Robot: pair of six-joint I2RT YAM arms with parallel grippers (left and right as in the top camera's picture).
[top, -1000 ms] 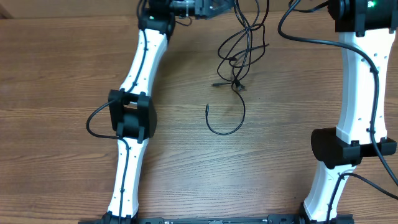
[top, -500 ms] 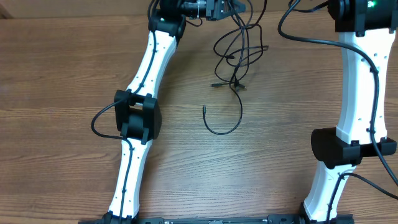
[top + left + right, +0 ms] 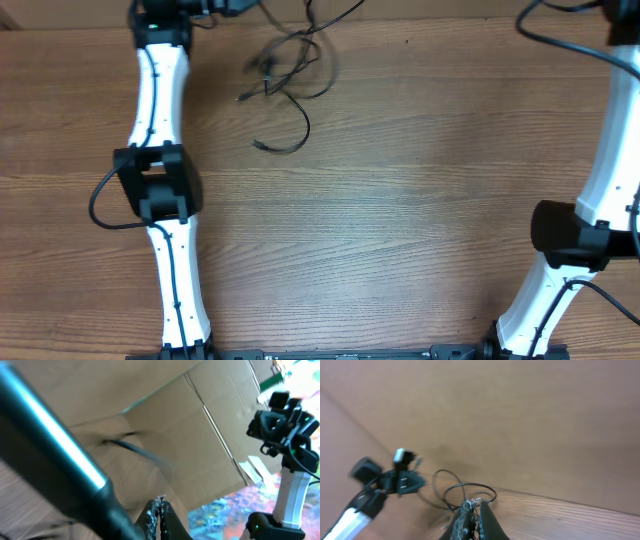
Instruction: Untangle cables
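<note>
Two fingers on the right gripper (image 3: 475, 505) look pressed together at the tips, but I honestly can't tell if a strand is pinched in there. Just past those tips the cables (image 3: 470, 484) hang as a couple of thin black loops in the air. Farther out, off to its left, is the left gripper (image 3: 412, 477), too blurry to call parted or closed. From overhead, the bunch hangs near the left arm (image 3: 160, 120)'s far end, well apart from the right arm (image 3: 600, 180).
</note>
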